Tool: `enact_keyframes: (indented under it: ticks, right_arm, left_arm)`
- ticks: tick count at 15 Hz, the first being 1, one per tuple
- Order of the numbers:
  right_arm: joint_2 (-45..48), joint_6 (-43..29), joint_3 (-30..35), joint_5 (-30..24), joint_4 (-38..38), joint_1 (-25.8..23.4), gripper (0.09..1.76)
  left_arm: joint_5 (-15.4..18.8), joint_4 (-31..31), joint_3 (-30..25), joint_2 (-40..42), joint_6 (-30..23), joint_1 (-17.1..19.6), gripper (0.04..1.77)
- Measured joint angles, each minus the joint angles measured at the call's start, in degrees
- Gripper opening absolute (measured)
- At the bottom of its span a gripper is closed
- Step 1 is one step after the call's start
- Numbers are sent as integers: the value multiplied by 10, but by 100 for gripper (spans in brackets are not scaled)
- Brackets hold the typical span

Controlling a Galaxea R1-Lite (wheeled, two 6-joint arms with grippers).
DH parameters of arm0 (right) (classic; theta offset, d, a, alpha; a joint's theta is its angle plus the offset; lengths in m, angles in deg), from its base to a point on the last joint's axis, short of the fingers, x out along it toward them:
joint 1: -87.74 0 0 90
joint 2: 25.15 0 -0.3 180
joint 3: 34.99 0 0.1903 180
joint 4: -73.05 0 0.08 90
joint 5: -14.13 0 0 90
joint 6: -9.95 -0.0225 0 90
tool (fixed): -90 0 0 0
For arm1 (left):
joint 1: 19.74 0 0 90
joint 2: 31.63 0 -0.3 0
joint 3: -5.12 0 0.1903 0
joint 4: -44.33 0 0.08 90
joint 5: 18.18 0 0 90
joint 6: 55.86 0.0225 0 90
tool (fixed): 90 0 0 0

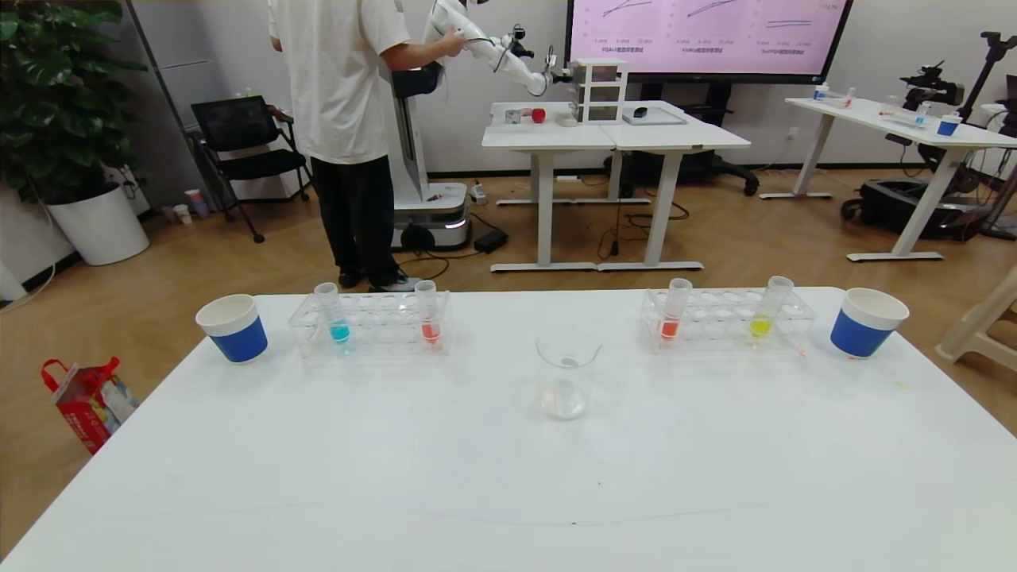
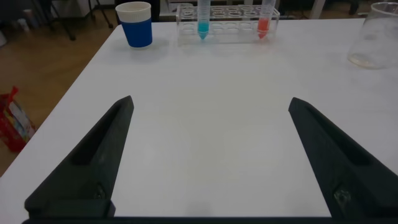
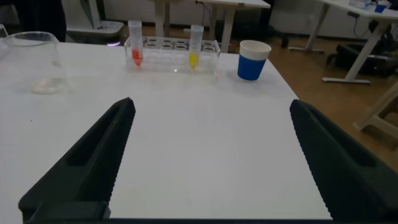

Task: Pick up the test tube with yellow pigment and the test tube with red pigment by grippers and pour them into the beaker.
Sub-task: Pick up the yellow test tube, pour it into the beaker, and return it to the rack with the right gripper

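The clear beaker (image 1: 566, 375) stands mid-table, also seen in both wrist views (image 2: 375, 35) (image 3: 38, 62). In the right rack (image 1: 727, 319) lean a red-liquid test tube (image 1: 674, 311) (image 3: 135, 50) and the yellow-liquid test tube (image 1: 767, 310) (image 3: 194, 48). The left rack (image 1: 370, 324) holds a blue-liquid tube (image 1: 332, 312) (image 2: 203, 17) and another red-liquid tube (image 1: 429, 311) (image 2: 265, 18). Neither arm shows in the head view. My left gripper (image 2: 210, 106) and right gripper (image 3: 211, 107) hover open over bare table near its front, far from the tubes, nothing between their fingers.
Blue-and-white paper cups stand at the far left (image 1: 233, 327) and far right (image 1: 867, 321) of the white table (image 1: 508, 477). Beyond it are a standing person (image 1: 349, 135), another robot, more tables and a red bag (image 1: 89, 401) on the floor.
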Motion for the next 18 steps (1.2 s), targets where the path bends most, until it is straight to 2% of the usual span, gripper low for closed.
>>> enact_keyframes:
  ticks: [3,5,12,15,18]
  right_arm:
    - [-77,-2,-77,2,15,14,174]
    - [-153,-3,-114,3,66,33,174]
    - [-503,-19,-141,-1,362,47,174]
    - [-670,-28,-159,-29,482,20,174]
    - [-820,-31,-174,-82,613,-21,174]
  left_arm:
    - [0,0,0,0,0,0,174]
    - [0,0,0,0,0,0,174]
    - [0,0,0,0,0,0,174]
    - [0,0,0,0,0,0,174]
    - [0,0,0,0,0,0,174]
